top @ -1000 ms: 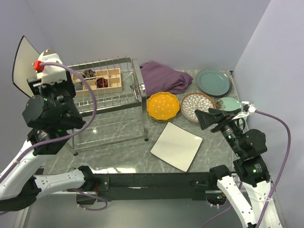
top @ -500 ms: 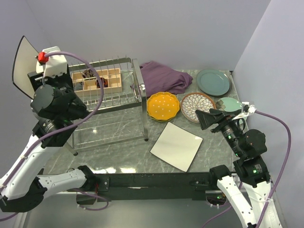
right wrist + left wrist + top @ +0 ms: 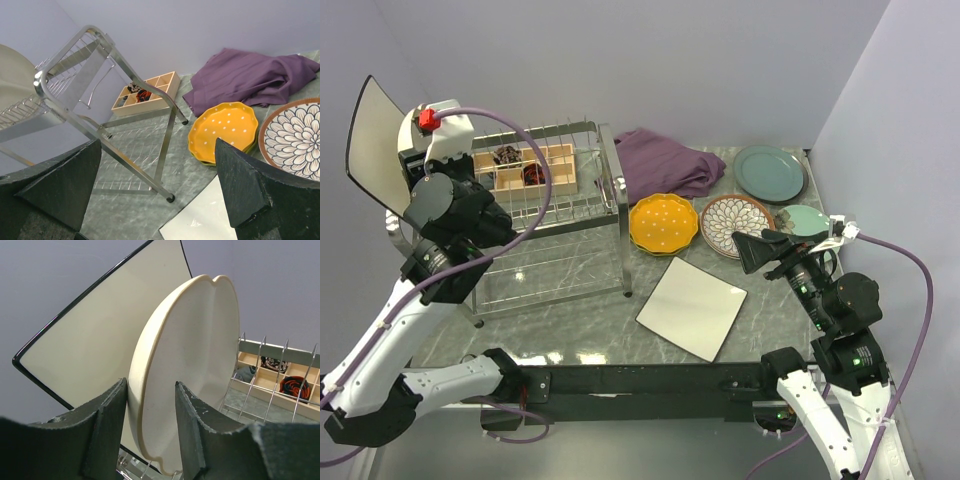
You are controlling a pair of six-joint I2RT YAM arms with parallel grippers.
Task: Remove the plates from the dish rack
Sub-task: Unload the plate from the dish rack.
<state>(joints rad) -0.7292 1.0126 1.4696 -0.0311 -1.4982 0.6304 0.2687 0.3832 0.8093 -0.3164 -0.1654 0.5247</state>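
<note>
Cream plate [image 3: 190, 370] stands on edge at the left end of the dish rack [image 3: 570, 215], upper tier. Just behind it, also upright, is the dark-rimmed square plate [image 3: 100, 335].

Left claw [image 3: 150, 387] straddles the cream plate's rim, one finger on each side. The left finger [image 3: 107, 425] looks to be touching the rim. Cannot tell if the plate is actually clamped.

Right claw [image 3: 157, 145] spread wide, holding nothing, raised over the table [image 3: 570, 330] right of the rack.

Lying flat on the table:
- second square plate [image 3: 691, 307]
- orange dotted plate [image 3: 663, 223]
- patterned plate [image 3: 735, 225]
- teal plate [image 3: 770, 172]

Purple cloth [image 3: 665, 162] crumpled behind the orange dotted plate. Wooden box [image 3: 525, 168] at the rack's far side.
</note>
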